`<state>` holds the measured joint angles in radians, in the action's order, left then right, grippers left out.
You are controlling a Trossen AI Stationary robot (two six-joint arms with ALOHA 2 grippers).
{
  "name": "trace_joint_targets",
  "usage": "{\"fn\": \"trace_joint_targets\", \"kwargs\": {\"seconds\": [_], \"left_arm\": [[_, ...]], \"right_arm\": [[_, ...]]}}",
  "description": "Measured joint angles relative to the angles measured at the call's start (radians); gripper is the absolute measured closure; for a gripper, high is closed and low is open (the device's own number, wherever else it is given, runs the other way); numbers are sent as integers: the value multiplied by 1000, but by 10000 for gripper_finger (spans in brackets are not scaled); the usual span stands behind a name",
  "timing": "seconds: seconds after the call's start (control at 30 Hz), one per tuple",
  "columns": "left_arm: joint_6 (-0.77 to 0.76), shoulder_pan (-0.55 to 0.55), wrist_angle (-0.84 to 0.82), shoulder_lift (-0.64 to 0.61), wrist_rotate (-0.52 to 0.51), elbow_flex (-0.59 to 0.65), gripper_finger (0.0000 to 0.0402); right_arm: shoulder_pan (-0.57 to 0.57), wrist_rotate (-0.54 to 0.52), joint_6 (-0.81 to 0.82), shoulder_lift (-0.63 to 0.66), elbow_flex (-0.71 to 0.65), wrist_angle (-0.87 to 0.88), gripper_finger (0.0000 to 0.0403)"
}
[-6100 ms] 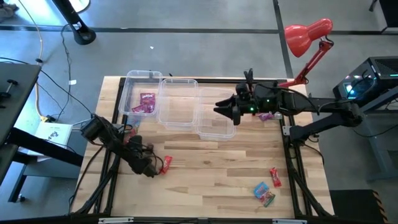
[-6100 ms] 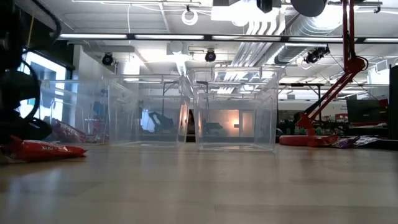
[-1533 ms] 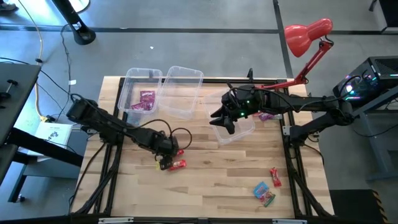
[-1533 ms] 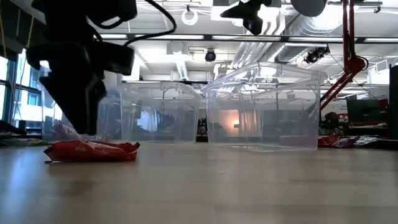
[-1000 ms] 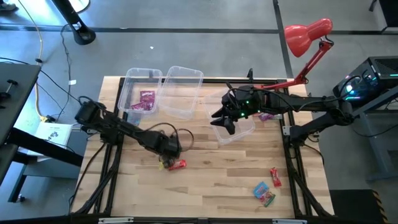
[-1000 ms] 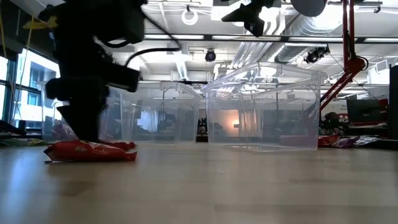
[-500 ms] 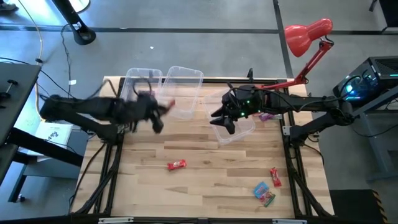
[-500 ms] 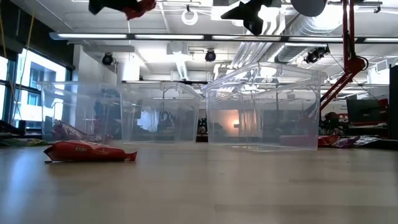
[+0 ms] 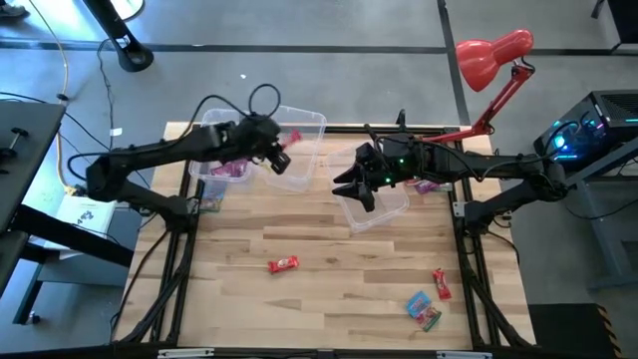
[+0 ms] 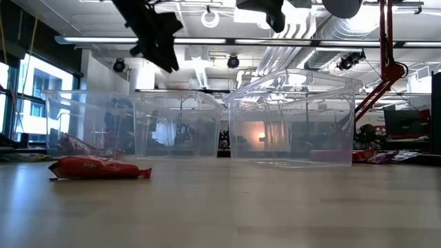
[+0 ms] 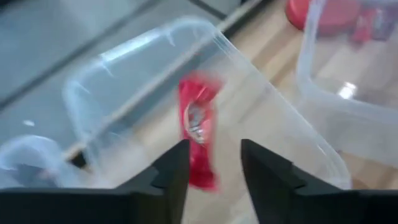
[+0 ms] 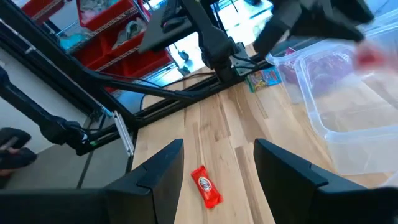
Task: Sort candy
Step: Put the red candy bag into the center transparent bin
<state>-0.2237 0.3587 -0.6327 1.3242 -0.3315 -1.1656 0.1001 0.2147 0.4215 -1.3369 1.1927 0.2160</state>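
My left gripper (image 9: 278, 160) (image 11: 214, 149) hangs open above the middle clear bin (image 9: 299, 165). A red candy (image 9: 292, 135) (image 11: 198, 127) is in the air just past its fingertips, over that bin and apart from the fingers. The left bin (image 9: 209, 135) holds magenta candy (image 9: 231, 168). Another red candy (image 9: 283, 264) (image 10: 100, 167) lies flat on the table. My right gripper (image 9: 354, 191) (image 12: 217, 149) hovers open over the near left corner of the right bin (image 9: 394, 209), clear of it.
Near the table's right front corner lie a red candy (image 9: 441, 284) and two blue-green packets (image 9: 419, 302). A magenta packet (image 9: 429, 185) sits right of the right bin. A red desk lamp (image 9: 493, 55) stands at the back right. A colourful packet (image 9: 209, 202) lies by the left edge.
My left gripper has risen from the table near the lying red candy. It has swung toward the far edge, carrying a red piece, to above the middle bin, where it has let go. The piece now falls clear of the fingers. The other red candy stays on the table.
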Motion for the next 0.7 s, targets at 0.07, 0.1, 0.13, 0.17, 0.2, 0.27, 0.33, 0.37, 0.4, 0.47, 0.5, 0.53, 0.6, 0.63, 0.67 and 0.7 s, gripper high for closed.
{"fn": "trace_joint_targets", "kwargs": {"seconds": [0.07,0.1,0.13,0.17,0.2,0.27,0.33,0.37,0.4,0.47,0.5,0.53,0.6,0.63,0.67,0.7], "left_arm": [[-9,14,0,14,49,0,234],[-9,16,1,14,68,0,220],[-9,19,3,11,81,0,207],[-11,21,2,4,97,0,196],[-19,21,-5,-4,122,0,185],[-64,20,-32,-32,234,0,168],[-122,-3,-69,-70,381,0,158],[-137,-28,-81,-90,441,4,156],[-144,-61,-82,-112,477,18,155],[-184,-158,-88,-156,477,52,155],[-203,-213,-80,-179,457,74,155],[-224,-270,-70,-198,426,98,155],[-275,-400,-71,-220,343,147,155],[-307,-464,-70,-220,297,176,155],[-340,-525,-71,-216,254,205,155],[-373,-584,-69,-205,216,233,155]], "right_arm": [[-4,-1,0,2,0,0,212],[-5,-1,0,3,0,-2,212],[-5,-1,0,3,0,-2,212],[-5,0,0,3,0,-2,212],[-5,0,0,3,0,-2,212],[-5,0,0,3,0,-2,212],[-5,0,0,3,0,-2,212],[-5,0,0,3,0,-1,212],[-5,0,-1,3,0,1,212],[-5,0,-6,3,0,3,212],[-5,0,-10,3,0,5,212],[-5,0,-13,3,0,5,212],[-5,0,-18,3,0,5,212],[-5,0,-19,3,0,5,212],[-5,0,-21,3,0,6,212],[-5,0,-23,3,0,8,212]]}}
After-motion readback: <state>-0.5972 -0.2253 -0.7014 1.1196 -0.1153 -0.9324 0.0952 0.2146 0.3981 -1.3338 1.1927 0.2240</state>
